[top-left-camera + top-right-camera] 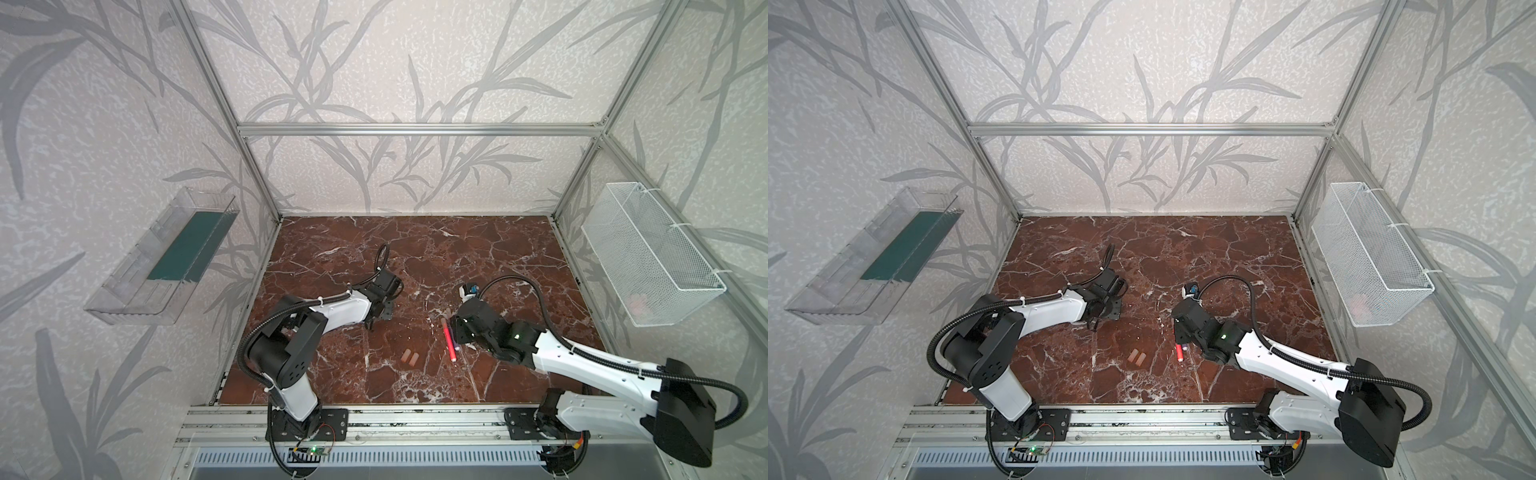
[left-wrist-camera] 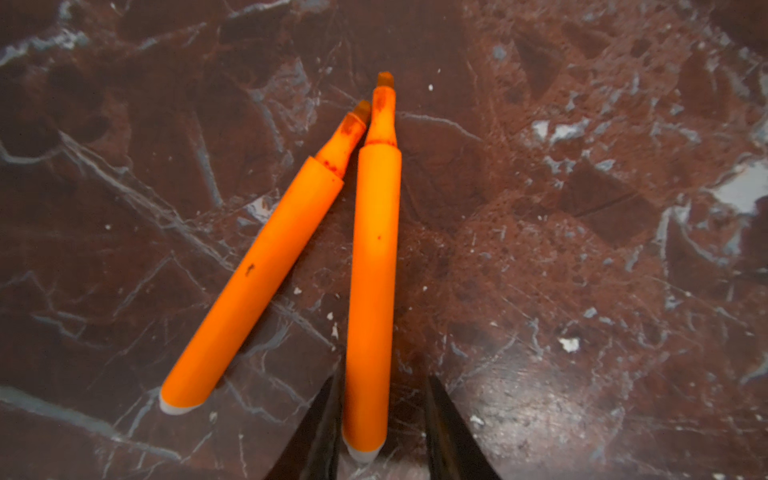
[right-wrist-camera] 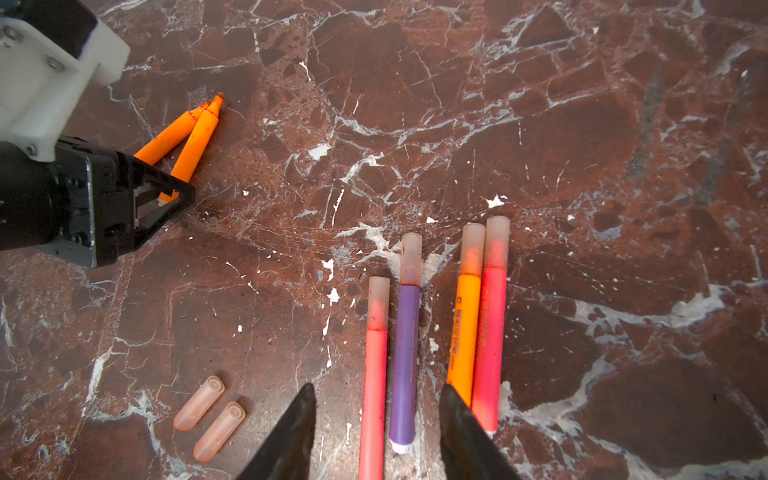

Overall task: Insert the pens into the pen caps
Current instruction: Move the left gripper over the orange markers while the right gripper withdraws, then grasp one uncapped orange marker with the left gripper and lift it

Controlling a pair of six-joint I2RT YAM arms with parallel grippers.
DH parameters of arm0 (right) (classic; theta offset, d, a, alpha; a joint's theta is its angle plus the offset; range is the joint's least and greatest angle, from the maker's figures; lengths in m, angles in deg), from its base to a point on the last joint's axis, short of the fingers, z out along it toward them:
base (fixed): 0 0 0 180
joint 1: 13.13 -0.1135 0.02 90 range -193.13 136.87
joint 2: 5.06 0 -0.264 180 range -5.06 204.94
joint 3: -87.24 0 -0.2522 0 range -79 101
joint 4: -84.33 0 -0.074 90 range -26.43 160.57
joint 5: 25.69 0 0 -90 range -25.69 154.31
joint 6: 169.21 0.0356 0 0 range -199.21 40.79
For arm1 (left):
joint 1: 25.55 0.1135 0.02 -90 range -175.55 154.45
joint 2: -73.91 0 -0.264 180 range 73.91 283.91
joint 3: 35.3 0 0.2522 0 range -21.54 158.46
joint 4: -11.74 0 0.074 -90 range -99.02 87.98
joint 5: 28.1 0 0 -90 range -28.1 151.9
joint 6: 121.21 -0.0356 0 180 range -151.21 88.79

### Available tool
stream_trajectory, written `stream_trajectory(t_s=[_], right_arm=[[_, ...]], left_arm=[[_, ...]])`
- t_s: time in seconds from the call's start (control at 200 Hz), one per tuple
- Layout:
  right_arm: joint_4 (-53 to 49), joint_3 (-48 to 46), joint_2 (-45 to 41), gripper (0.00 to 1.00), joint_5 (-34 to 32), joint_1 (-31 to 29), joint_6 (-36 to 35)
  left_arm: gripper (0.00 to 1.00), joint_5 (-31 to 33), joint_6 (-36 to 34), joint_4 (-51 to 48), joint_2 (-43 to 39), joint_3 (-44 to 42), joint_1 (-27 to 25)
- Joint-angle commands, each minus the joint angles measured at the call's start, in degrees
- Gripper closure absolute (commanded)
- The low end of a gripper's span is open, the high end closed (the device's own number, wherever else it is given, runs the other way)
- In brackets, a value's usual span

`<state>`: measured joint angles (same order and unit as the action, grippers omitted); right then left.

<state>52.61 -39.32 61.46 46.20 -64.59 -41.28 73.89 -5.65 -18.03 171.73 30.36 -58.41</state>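
Left gripper: part open, astride the butt end of a bare orange pen. One finger lies against the barrel and the other stands clear of it, so no clamp shows.
Second orange pen: uncapped, outside the fingers, its tip meeting the first pen's tip ahead of them.
Right gripper: open, holding nothing, low over the marble table.
Between its fingers: a red-pink pen and a purple pen, side by side, both capped.
Outside one finger: a capped orange pen touching a second red-pink pen, also capped.
Outside the other finger: two loose pen caps, side by side.
Right wrist view only: all four capped pens together.
Both top views: the arms hide most pens. One red-pink pen and the pen caps show.
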Motion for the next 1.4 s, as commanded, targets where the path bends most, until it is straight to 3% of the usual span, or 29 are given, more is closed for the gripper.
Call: stream_trajectory(t_s=[0.0, 0.295, 0.43, 0.57, 0.68, 0.805, 0.94, 1.065, 1.124, 1.219, 1.304, 1.399], right_arm=[[0.73, -0.86, -1.52, 0.52, -1.76, 0.24, 0.98], [1.19, -1.76, -3.05, 0.51, -0.67, 0.31, 1.39], [1.70, -2.33, -3.71, 0.51, -1.31, 0.31, 1.71], [3.80, -4.37, -6.29, 0.51, 0.20, 0.31, 3.06], [6.21, -6.98, -9.45, 0.50, 0.24, 0.29, 4.35], [12.59, -12.18, -13.15, 0.45, 1.10, 0.30, 6.83], [19.17, -17.13, -16.72, 0.41, 2.80, 0.31, 8.91], [24.46, -20.66, -19.70, 0.38, 5.18, 0.31, 10.37], [27.66, -22.36, -21.31, 0.36, 6.07, 0.31, 10.81], [29.22, -23.54, -23.94, 0.30, 7.97, 0.31, 10.11], [32.27, -25.77, -25.61, 0.27, 8.42, 0.32, 11.44], [40.33, -30.12, -27.48, 0.24, 8.79, 0.33, 13.10]], left_arm=[[0.69, -1.31, 0.29, 0.49, 0.78, -0.66, 0.35], [0.80, -2.32, 0.28, 0.83, -0.17, -1.56, 0.41], [0.89, -3.20, 1.36, 0.41, -2.36, -2.24, 0.36], [1.00, -8.70, 3.91, -0.36, -9.33, -3.78, 0.36], [1.00, -14.52, 7.98, -1.73, -17.68, -4.69, 0.26], [1.00, -23.34, 13.99, 4.03, -27.19, -7.53, -0.29], [1.00, -27.60, 17.06, 1.92, -30.83, -2.12, -2.43], [1.00, -29.23, 11.32, 1.35, -31.30, 1.82, -6.06], [1.00, -24.37, 6.95, 5.28, -32.73, -0.55, -9.55], [1.00, -15.42, 1.83, 20.85, -34.92, -10.45, -16.12], [1.00, -19.25, -2.89, 24.32, -34.92, -12.03, -19.23], [1.00, -12.15, -9.25, 26.34, -33.50, -13.65, -25.51]])
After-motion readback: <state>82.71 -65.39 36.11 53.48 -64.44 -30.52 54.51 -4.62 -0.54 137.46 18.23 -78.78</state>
